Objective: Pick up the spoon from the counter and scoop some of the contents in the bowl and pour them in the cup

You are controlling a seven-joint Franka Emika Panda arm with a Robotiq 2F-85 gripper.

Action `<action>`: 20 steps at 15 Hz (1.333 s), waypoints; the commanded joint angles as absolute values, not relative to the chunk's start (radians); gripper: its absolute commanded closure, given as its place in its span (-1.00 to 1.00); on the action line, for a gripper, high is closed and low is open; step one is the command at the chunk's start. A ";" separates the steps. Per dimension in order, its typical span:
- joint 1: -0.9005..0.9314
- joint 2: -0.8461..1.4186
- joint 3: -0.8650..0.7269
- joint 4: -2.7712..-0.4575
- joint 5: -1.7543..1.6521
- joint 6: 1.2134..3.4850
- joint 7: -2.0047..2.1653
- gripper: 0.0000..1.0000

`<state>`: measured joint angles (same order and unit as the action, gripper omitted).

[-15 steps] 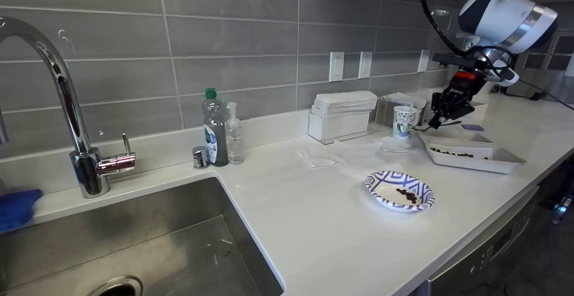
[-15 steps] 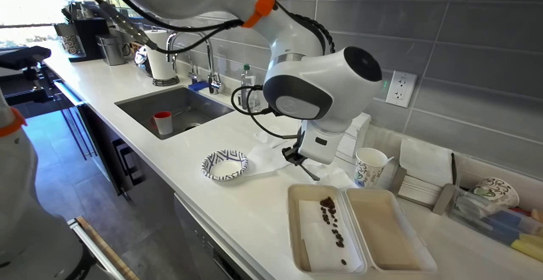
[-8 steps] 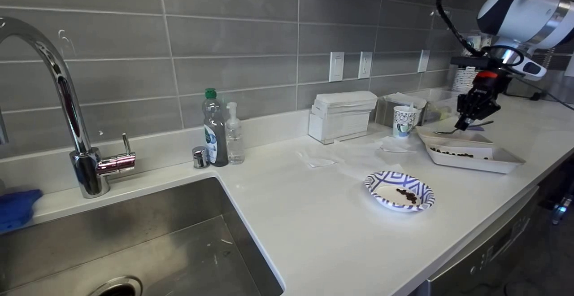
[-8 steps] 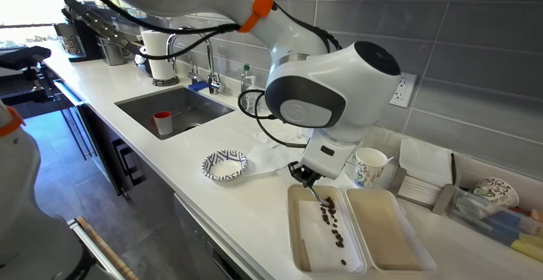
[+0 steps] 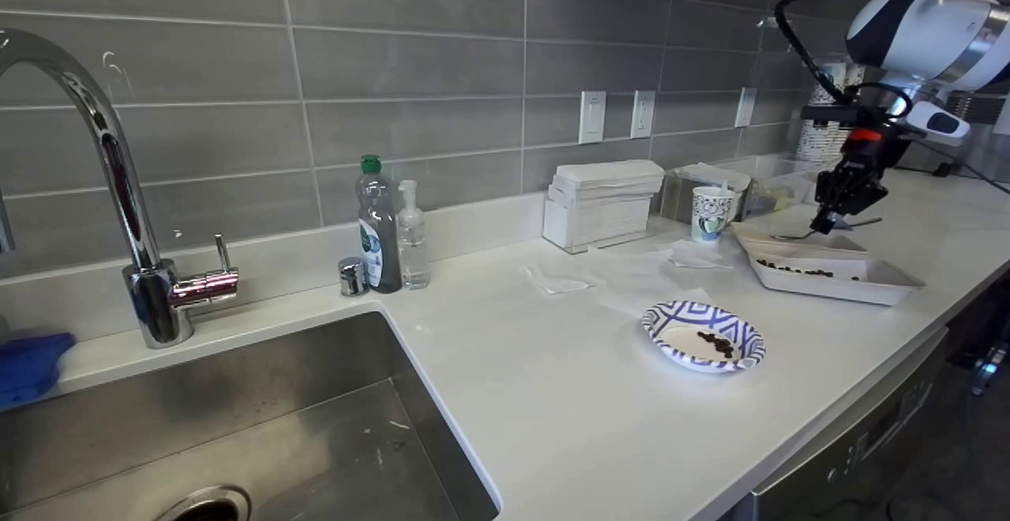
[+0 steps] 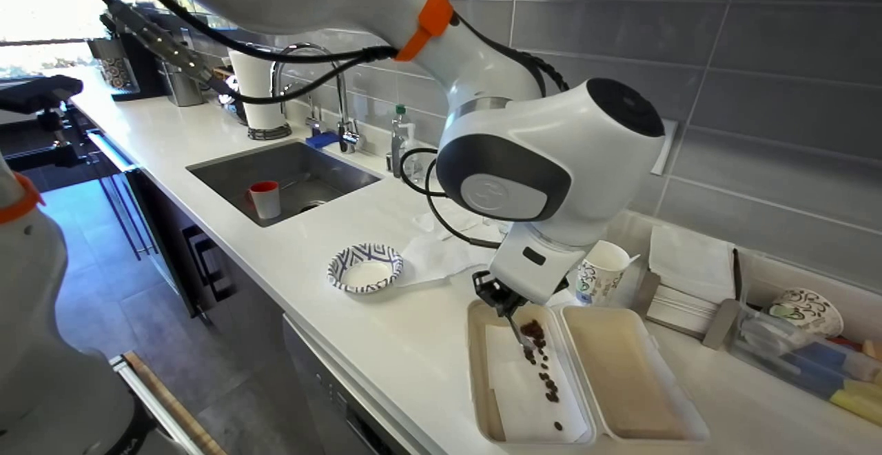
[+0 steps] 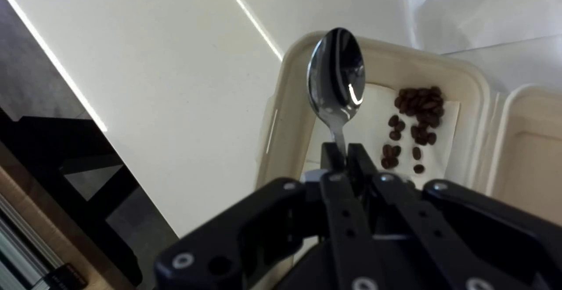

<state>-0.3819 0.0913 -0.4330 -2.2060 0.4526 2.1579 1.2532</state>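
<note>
My gripper (image 7: 345, 149) is shut on the handle of the metal spoon (image 7: 336, 72). The spoon's bowl looks empty and shiny in the wrist view. In both exterior views the spoon (image 5: 789, 237) (image 6: 518, 334) hangs over the white box (image 6: 475, 372) holding dark beans (image 7: 420, 105); whether it touches them I cannot tell. The gripper (image 6: 508, 311) is above the box's far end. The short white cup with markings (image 5: 711, 213) (image 6: 598, 277) stands upright beside the box near the wall. A blue-patterned bowl (image 5: 667, 320) (image 6: 365, 269) with a few beans stands farther toward the sink.
The box's other half (image 6: 620, 372) lies open beside it. Napkin stacks (image 5: 604, 205) and a clear bin (image 6: 792, 351) stand along the wall. Crumpled napkins (image 6: 431, 258) lie on the counter. The sink (image 6: 296, 165) holds a red-and-white mug (image 6: 265, 200).
The gripper and spoon have moved away from the cup and the napkins, over the bean-filled box. In the last half second they shifted only slightly farther in the same direction.
</note>
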 commanded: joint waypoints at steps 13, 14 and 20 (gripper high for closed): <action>-0.434 0.263 -0.516 -2.093 0.261 2.215 1.595 0.96; -0.433 0.275 -0.518 -2.084 0.244 2.216 1.621 0.96; -0.422 0.356 -0.513 -2.018 0.156 2.204 1.722 0.96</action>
<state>-0.4351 0.3014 -0.5099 -2.0639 0.2082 2.2102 1.6572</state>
